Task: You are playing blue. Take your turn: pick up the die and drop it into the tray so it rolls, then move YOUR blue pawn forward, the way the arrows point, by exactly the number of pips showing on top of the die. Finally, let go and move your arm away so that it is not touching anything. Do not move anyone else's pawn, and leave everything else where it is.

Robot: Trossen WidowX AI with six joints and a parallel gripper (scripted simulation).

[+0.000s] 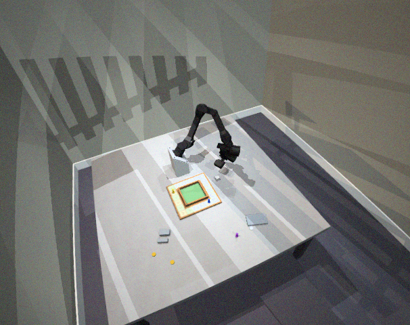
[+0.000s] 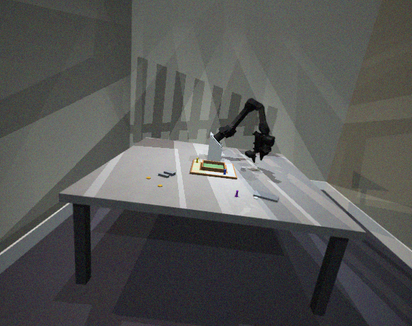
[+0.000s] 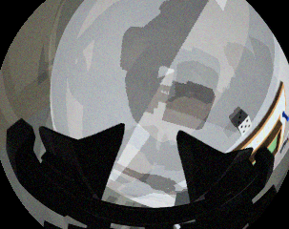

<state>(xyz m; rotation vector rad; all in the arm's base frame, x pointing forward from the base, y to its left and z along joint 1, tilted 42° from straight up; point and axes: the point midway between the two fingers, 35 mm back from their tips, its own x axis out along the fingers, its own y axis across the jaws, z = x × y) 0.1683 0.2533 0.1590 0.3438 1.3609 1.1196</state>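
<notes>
The white die (image 1: 217, 178) (image 2: 243, 169) (image 3: 240, 120) lies on the table beside the board (image 1: 184, 212) (image 2: 213, 174); the wrist view shows several dark pips on its bright face. My gripper (image 1: 226, 162) (image 2: 257, 159) (image 3: 152, 131) is partly open and empty, above the table; in the wrist view the die is to the right of the fingers. The green-floored tray (image 1: 193, 193) (image 2: 213, 166) (image 3: 274, 144) in the board's middle holds nothing. The blue pawn (image 1: 208, 201) (image 2: 224, 171) (image 3: 285, 115) stands on the board beside the tray; the yellow pawn (image 1: 172, 191) (image 2: 197, 159) stands across the tray.
An upright pale panel (image 1: 180, 166) (image 2: 214, 149) stands between arm base and board. A purple pawn (image 1: 237, 235) (image 2: 236, 193), a grey slab (image 1: 257, 219) (image 2: 266, 195) and a white disc (image 1: 251, 227) lie beyond the board. Two grey blocks (image 1: 164, 232) and two yellow discs (image 1: 153, 254) (image 1: 172, 261) lie elsewhere.
</notes>
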